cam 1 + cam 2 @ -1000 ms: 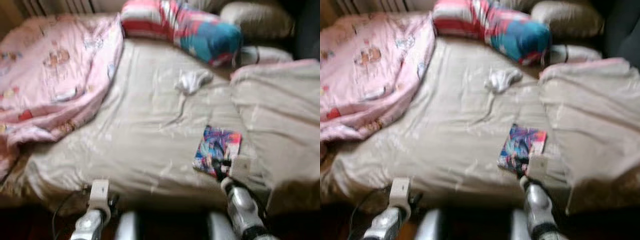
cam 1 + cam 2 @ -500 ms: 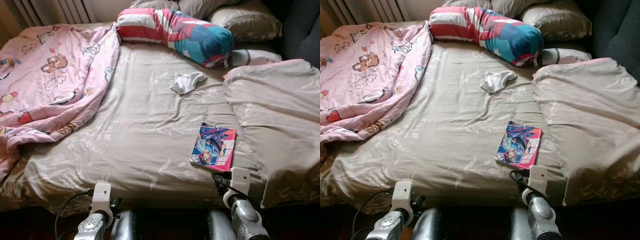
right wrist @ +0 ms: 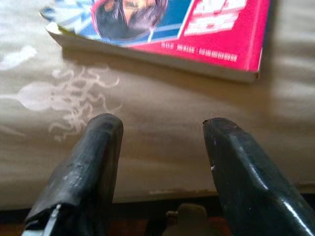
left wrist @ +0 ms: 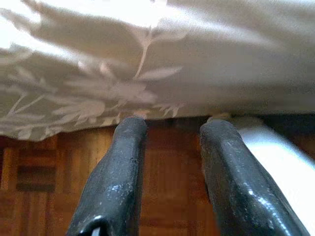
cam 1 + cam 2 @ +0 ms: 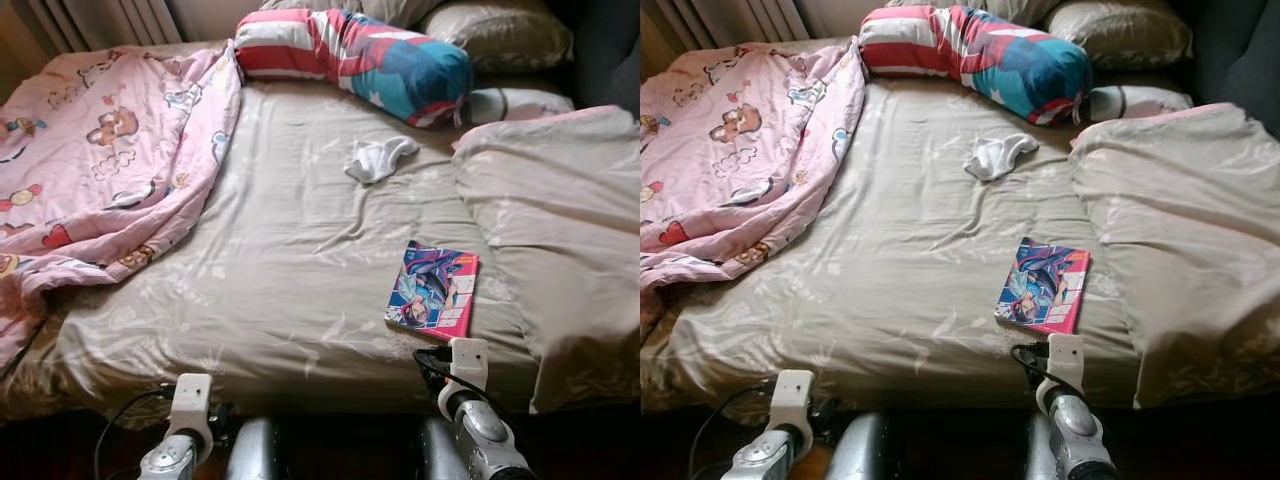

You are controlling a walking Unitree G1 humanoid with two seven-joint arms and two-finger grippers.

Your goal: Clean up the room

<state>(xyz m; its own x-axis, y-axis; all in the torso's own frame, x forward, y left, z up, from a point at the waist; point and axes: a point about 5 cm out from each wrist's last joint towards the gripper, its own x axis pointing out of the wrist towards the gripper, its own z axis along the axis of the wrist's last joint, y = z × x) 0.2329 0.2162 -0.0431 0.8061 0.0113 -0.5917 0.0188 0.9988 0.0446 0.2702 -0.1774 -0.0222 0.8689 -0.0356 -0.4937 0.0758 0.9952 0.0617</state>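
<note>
A colourful comic book (image 5: 434, 290) with a pink edge lies flat on the beige bedsheet (image 5: 290, 250), near the bed's front edge on the right. My right gripper (image 3: 162, 125) is open just short of the book (image 3: 162, 29), its fingers hovering over the sheet with nothing between them. The right arm (image 5: 470, 400) rises at the bed's front edge. A small white sock (image 5: 378, 158) lies crumpled further back on the sheet. My left gripper (image 4: 170, 128) is open below the bed's overhanging sheet, above the wooden floor (image 4: 39, 172).
A pink cartoon blanket (image 5: 90, 170) is heaped on the bed's left side. A striped red, white and blue bolster (image 5: 360, 60) and grey pillows (image 5: 500, 30) lie at the head. A beige duvet (image 5: 560, 220) is folded over on the right.
The camera has steadied from a blur and tilted slightly. My right arm has drawn back a little from the book toward the bed's front edge. The book and sock have not moved.
</note>
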